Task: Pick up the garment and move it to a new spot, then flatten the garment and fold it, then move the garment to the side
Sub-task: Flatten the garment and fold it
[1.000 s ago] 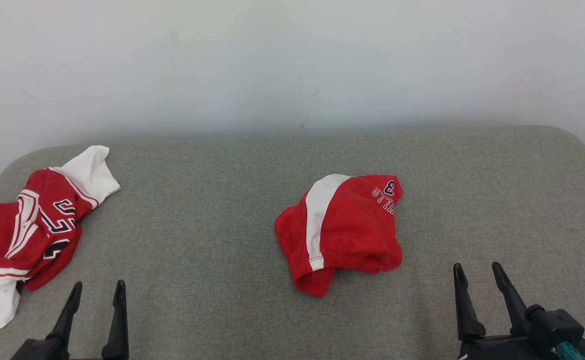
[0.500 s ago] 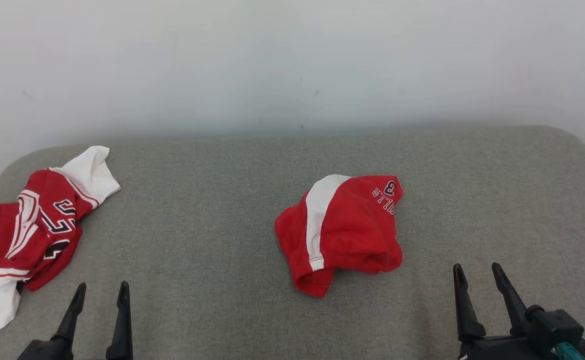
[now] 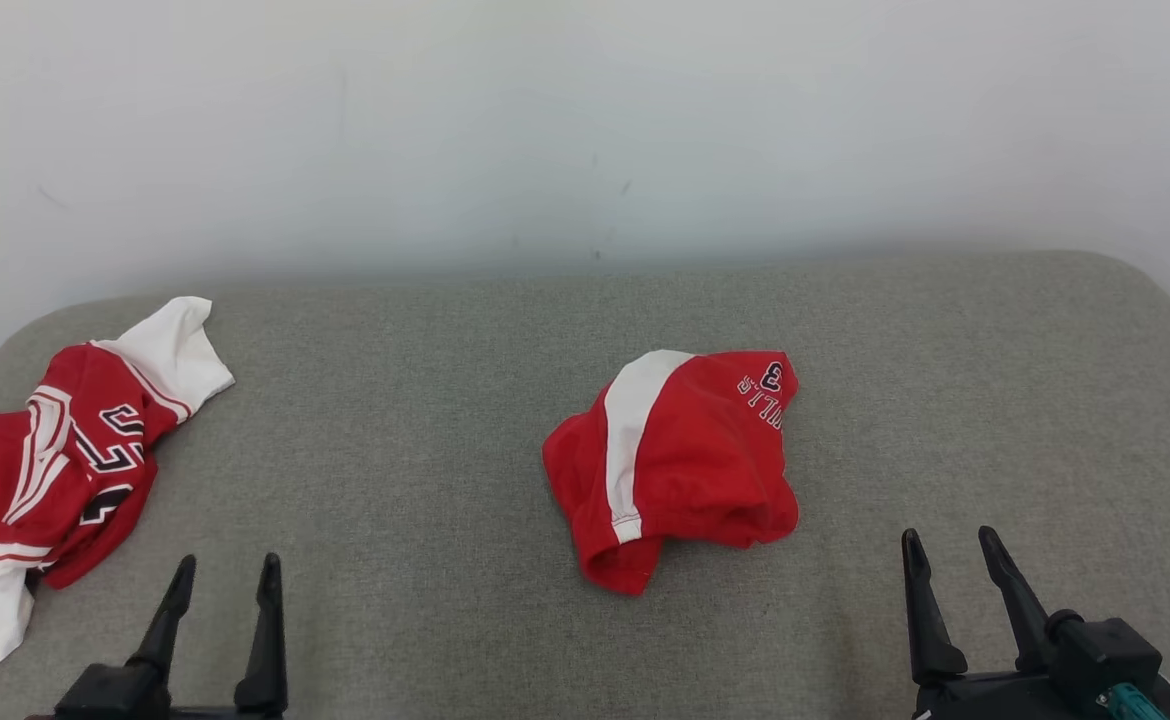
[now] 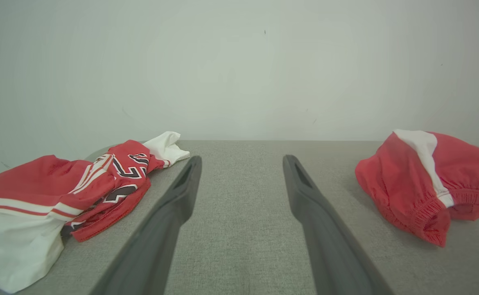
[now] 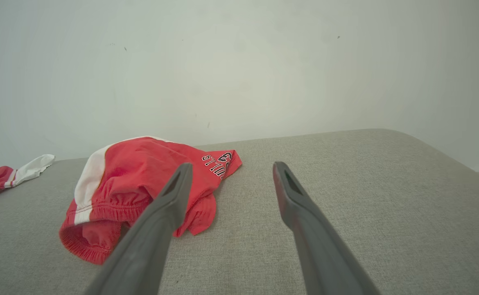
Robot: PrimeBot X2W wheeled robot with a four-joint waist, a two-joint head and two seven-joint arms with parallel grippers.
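Though far from edges, shorts [image 3: 680,460] amid open cushion [image 3: 395,420].

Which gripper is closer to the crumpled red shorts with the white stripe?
Right. The right gripper sits just right of the red shorts; the left gripper is much farther left.

Red shorts [image 3: 685,455] with a white side stripe lie crumpled, unfolded, mid-way across the grey padded surface [image 3: 425,480]
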